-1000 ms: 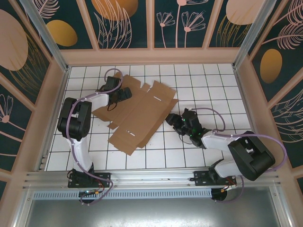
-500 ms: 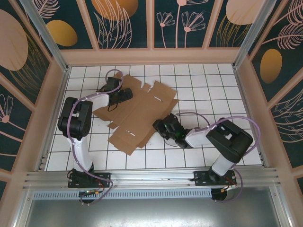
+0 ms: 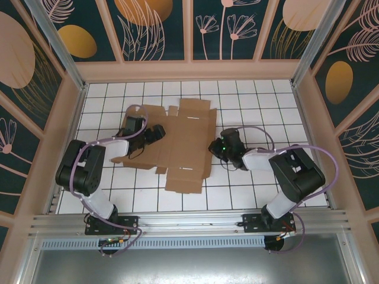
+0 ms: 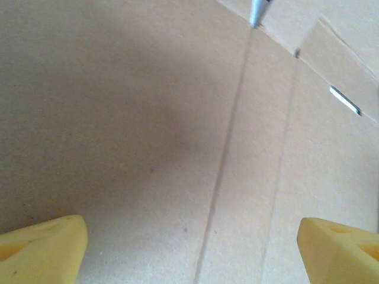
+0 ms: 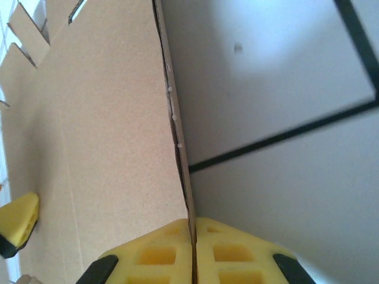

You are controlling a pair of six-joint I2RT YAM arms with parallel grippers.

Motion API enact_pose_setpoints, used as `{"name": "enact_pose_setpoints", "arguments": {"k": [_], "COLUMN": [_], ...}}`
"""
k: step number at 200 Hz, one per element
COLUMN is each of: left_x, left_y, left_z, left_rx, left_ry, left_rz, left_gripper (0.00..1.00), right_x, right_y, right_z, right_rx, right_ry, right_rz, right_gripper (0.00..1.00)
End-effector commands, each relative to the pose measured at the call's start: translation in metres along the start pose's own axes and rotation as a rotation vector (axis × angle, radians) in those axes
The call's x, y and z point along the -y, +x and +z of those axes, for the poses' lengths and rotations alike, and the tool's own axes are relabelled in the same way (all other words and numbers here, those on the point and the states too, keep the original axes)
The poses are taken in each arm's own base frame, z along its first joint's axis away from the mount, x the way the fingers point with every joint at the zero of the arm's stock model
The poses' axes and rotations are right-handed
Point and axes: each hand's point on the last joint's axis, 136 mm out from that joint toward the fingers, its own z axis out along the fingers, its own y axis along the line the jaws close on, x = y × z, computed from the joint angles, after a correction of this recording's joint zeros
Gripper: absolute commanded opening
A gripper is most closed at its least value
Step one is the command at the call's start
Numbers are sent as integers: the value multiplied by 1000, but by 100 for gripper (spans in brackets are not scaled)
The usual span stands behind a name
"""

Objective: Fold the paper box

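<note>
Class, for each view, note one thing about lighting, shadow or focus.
Top view: even light, sharp throughout, the box casting little shadow. Left wrist view: a broad soft shadow on the box; the left hand is blurred at the bottom corners. Right wrist view: the right hand is soft, the box edge sharper, the tile bright.

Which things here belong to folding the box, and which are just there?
Job: box; right pincer, shut on its edge; left pincer, open over it.
Just there: tiled table; patterned walls.
</note>
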Motion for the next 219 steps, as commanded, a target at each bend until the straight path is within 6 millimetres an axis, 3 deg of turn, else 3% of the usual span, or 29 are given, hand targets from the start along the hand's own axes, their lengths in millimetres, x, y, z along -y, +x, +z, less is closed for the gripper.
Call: {"name": "enact_pose_setpoints", "arguments": {"k": [1,39,58,75,88,106,126,150,219], "left_x": [0,26,24,17,18,23,26,23,27], "left_y": [55,90,93,86,77,69,64,66,67], "left_z": [-3,-6,-11,-14,-15,-14,-12,-10,-7], "left_rx": [-143,-169,-150,-119,-103,-89,-85,-90,-100], "left_ry": [33,124,100,38,4,-7,-12,-21,-5], "left_rz": [-99,-172,-171,-124,-88,-62,-52,-50,-46], "left_gripper": [90,90,91,92,92,93,93,94,94], "right_x": [3,0,-8,-15,-18,-14,-9,-3,-2], "right_y": [-16,-63,-80,-88,-92,-102,-107,-108,-88], "right_z": [4,18,16,8,1,-3,0,8,34], "right_rx": [-80,-45,-34,-16,2,48,67,52,-48], "right_ry": [2,-36,-75,-109,-153,-148,-112,-76,-100], "right_rz": [-132,-165,-196,-257,-318,-409,-505,-554,-582], "right_gripper": [9,8,11,21,36,46,54,55,47]}}
